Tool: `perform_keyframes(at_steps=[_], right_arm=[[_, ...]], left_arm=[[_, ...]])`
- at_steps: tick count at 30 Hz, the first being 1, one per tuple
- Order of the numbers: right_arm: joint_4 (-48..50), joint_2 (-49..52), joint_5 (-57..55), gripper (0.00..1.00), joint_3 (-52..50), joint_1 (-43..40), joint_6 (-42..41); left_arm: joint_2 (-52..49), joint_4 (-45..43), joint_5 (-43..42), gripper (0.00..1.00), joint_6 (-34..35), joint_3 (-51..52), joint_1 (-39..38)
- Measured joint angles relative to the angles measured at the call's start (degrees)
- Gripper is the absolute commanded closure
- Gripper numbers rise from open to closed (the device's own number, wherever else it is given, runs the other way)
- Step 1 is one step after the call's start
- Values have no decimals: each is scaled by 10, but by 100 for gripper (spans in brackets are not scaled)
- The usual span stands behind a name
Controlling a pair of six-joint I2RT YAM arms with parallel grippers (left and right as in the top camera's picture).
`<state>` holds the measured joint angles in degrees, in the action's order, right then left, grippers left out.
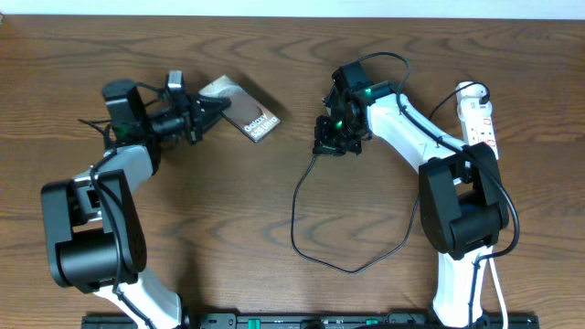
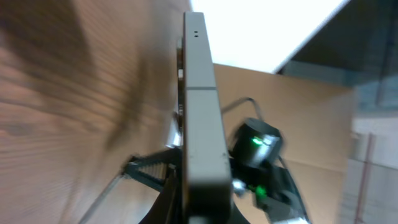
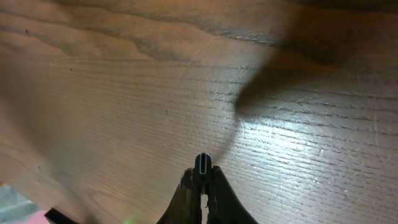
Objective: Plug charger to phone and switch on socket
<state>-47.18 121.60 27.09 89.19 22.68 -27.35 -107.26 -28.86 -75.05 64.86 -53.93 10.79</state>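
Right now the left end effector [image 1: 212,108] is clamped on one end of the phone [image 1: 247,111], which juts out ahead of its fingers. The right end effector [image 3: 203,177] pinches the plug tip of the charger [image 3: 203,162] over the worktop [image 1: 274,37]; the socket [image 1: 477,114] lies well off to its side.

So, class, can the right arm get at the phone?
Probably yes: only bare table lies between the right arm, its jaws shut on the charger, and the phone in the left jaws.
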Motion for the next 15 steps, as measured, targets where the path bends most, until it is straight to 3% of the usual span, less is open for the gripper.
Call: perform_keyframes(at_steps=[11,12,13,15], right_arm=[[-94,1,20,97,47,-2,95],[-100,1,18,88,49,-3,101],[-109,1,15,69,50,-5,106],[-127,1,2,60,50,-6,113]], left_arm=[[-1,113,49,93,-170,0,-27],[-1,119,50,93,-181,0,-25],[-1,122,49,93,-189,0,-23],[-1,122,50,93,-202,0,-19]])
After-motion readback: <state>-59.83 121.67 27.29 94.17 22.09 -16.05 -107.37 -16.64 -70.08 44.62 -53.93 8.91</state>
